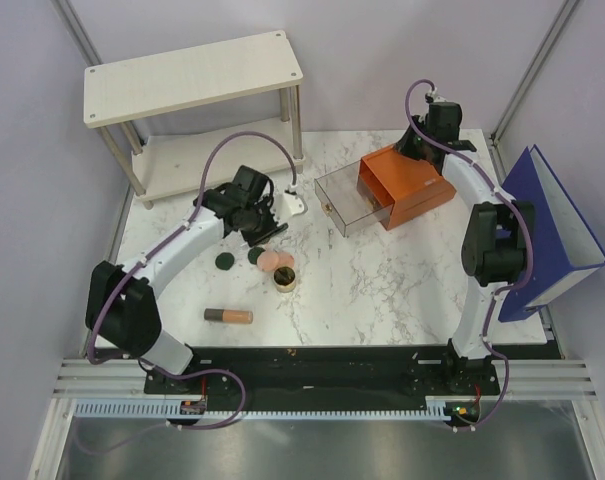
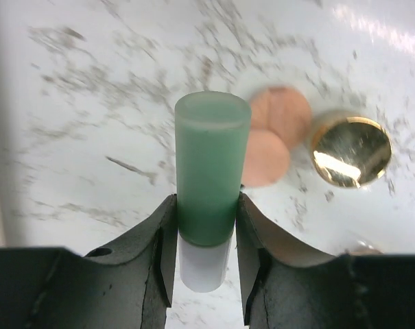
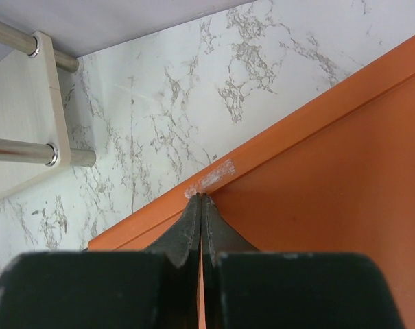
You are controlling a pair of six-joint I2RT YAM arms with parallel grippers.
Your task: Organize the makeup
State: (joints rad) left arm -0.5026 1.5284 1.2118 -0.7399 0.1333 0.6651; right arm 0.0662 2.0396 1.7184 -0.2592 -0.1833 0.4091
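Top external: left gripper hangs over the white marble table. Below it are 2 dark green discs, 2 peach discs and the gold jar. The tan tube lies apart. The orange box has its clear drawer pulled out. Shelf at back left, blue binder at right, pale walls.

Left wrist: the fingers clamp the mint-green tube near its white cap end. Risk: the long free end could pivot or slip.

Right wrist: right gripper is fully closed, tips on the box rim. Risk: the tips skid off and the box shifts.
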